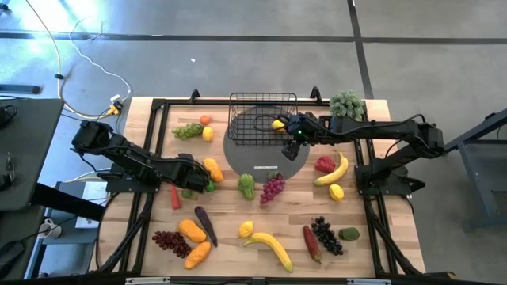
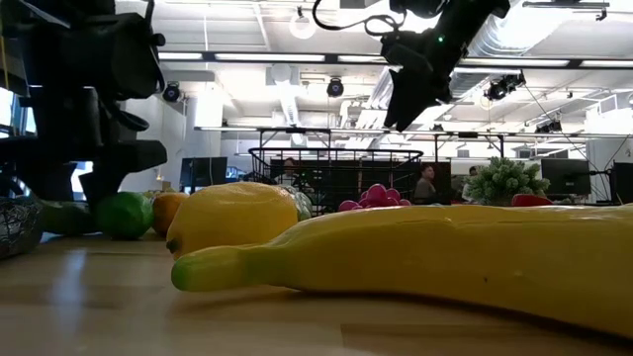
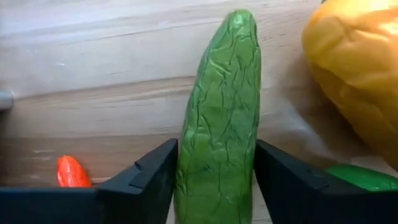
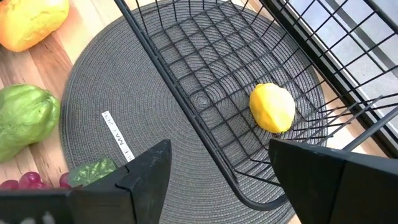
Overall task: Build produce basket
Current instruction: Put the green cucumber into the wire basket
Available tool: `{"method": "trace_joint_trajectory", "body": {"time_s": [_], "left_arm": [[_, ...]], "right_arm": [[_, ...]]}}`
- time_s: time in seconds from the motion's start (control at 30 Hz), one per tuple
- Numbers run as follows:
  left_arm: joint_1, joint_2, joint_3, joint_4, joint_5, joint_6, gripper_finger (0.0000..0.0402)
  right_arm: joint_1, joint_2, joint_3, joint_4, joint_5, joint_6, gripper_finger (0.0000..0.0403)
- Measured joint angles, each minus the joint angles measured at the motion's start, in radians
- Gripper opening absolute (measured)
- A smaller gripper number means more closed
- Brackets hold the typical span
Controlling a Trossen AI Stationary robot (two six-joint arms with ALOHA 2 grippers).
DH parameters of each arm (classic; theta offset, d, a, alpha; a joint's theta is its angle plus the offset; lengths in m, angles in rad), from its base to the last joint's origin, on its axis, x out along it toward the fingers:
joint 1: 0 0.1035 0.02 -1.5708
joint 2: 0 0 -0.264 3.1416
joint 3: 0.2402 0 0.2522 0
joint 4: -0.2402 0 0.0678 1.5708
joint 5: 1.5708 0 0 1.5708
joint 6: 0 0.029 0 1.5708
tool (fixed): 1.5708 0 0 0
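Centrally, toward the far edge of the wooden table (image 1: 372, 237), a small black wire-mesh basket (image 1: 261, 119) with upright grid sides stands on a flat grey round woven mat (image 1: 261, 154). One yellow lemon (image 4: 272, 107) lies inside the basket near its right wall. The right gripper (image 1: 293, 145) hovers over the basket's near right corner, its two dark fingers spread apart and holding nothing. Around the mat the toy produce is scattered: a purple grape bunch (image 1: 272, 188) and a pale green knobbly squash (image 1: 247, 186) just in front of the mat, a red pepper (image 1: 324, 165) and a yellow banana (image 1: 334, 172) to its right, a green grape bunch (image 1: 188, 131) to its left. Nearer the front edge lie a large yellow banana (image 1: 272, 247), a dark grape bunch (image 1: 326, 235) and a dark purple eggplant (image 1: 205, 226). On the left side of the table, the left gripper (image 1: 192, 184) is low at the tabletop, its fingers pressed against both sides of a long wrinkled green cucumber (image 3: 217, 124), beside an orange-yellow fruit (image 1: 213, 169). A bushy grey-green plant (image 1: 347, 104) stands at the far right corner.
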Motion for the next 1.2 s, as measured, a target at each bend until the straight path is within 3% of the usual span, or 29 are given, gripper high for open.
{"method": "trace_joint_trajectory", "body": {"time_s": [0.37,0.7,0.93,1.2], "left_arm": [[0.0,-0.028,0.007,0.024,0.006,-0.002,0.0126],[0.013,-0.167,0.116,-0.017,-0.194,0.006,0.0122],[0.083,-0.228,0.205,-0.02,-0.325,0.131,0.0121],[0.203,-0.237,0.329,0.035,-0.407,0.427,0.012]], "right_arm": [[0.0,0.0,0.0,0.0,0.049,-0.019,0.0252],[-0.005,0.0,0.0,0.003,0.08,-0.019,0.0252],[-0.034,0.0,0.0,0.03,0.065,-0.017,0.0252],[-0.066,0.0,0.0,0.103,-0.008,0.009,0.0252]]}}
